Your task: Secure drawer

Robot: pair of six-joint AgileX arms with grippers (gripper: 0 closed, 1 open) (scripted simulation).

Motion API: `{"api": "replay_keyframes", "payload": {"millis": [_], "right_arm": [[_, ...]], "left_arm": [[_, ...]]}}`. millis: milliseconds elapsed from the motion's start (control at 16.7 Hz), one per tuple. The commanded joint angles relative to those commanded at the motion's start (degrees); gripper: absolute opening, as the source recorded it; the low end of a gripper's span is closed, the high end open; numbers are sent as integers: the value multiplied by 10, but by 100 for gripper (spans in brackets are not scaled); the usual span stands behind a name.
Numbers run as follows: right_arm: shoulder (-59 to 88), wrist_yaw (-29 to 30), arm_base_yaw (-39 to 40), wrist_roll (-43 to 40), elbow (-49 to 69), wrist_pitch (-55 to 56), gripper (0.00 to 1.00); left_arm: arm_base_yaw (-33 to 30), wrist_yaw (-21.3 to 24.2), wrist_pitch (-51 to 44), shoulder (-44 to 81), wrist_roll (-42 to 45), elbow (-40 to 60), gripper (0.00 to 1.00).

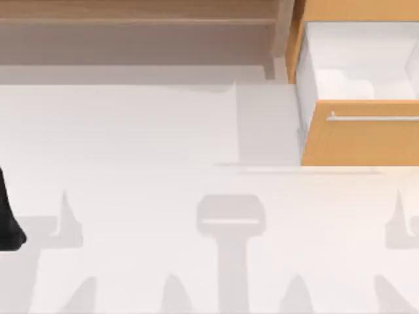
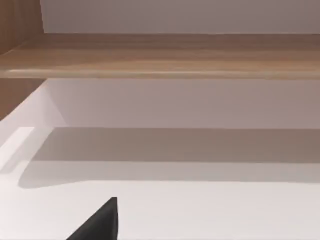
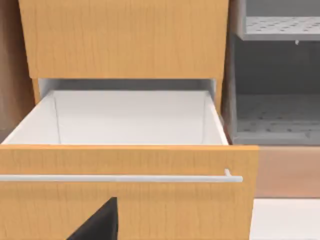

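Gaping drawer (image 1: 359, 134), orange-tan front, silver bar handle (image 1: 373, 118), white walls.

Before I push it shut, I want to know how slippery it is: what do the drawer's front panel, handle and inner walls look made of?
The drawer's front panel looks like orange-tan wood or wood veneer, with fine vertical grain and a matte finish. The handle looks like a thin silver bar, probably metal, smooth and pale. The inner walls are plain white and featureless, perhaps painted board or laminate; which one is unclear.

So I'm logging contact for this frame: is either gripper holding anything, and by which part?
Nothing is held. The drawer stands pulled out, its handle untouched. The left arm sits at the table's left edge.
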Motion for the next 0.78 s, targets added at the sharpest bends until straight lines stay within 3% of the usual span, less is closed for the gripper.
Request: {"api": "replay_keyframes", "payload": {"millis": [360,780], "right_arm": [[65,-28,-36,1,54,46,100],[366,-131,-140,8,212,170,100]], "left_arm": [[0,0,0,0,0,0,100],[0,0,0,0,0,0,100]]}}
